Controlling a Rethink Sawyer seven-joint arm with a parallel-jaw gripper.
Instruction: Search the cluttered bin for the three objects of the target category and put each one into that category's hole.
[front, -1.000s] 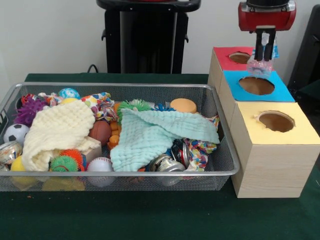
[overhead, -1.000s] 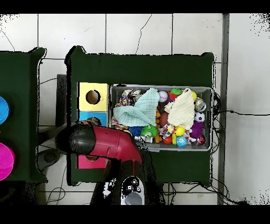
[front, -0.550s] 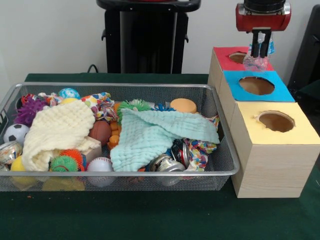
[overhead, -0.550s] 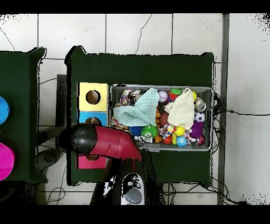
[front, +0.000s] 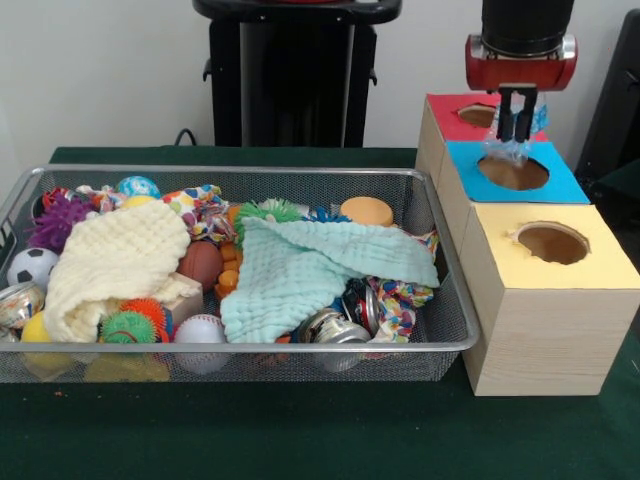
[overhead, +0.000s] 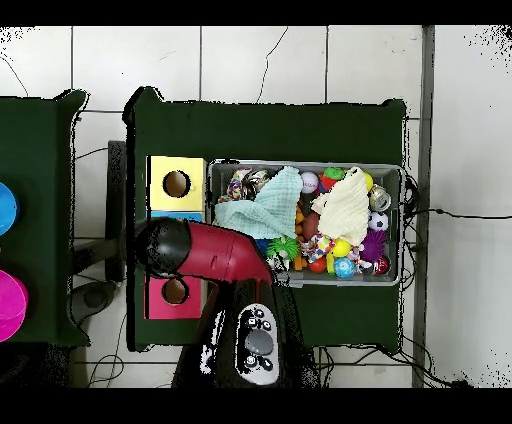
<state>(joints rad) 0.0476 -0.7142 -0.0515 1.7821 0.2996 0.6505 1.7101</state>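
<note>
At the upper right of the front view you see the gripper (front: 515, 128) hanging over the blue box (front: 560, 183), just above its hole (front: 513, 171). Its two dark fingers are closed on a crumpled clear plastic piece (front: 506, 150), which dangles at the hole's far rim. You cannot tell whether the plastic touches the box.

The blue box stands between the red box (front: 447, 116), farther up the frame, and the yellow box (front: 590, 272), lower right; each has a round hole in its top.

The wire bin (front: 441, 272) fills the left and middle of the front view, just beside the boxes. In it you see a cream cloth (front: 115, 255) at the left, a mint cloth (front: 305, 265) in the middle, a baseball (front: 200, 330) and crushed cans (front: 335, 326) along the lower edge, a soccer ball (front: 30, 266) at far left, and an orange lid (front: 366, 211) near the upper right.

In the overhead view the red arm (overhead: 215, 255) covers the blue box at left of centre, hiding the gripper.
</note>
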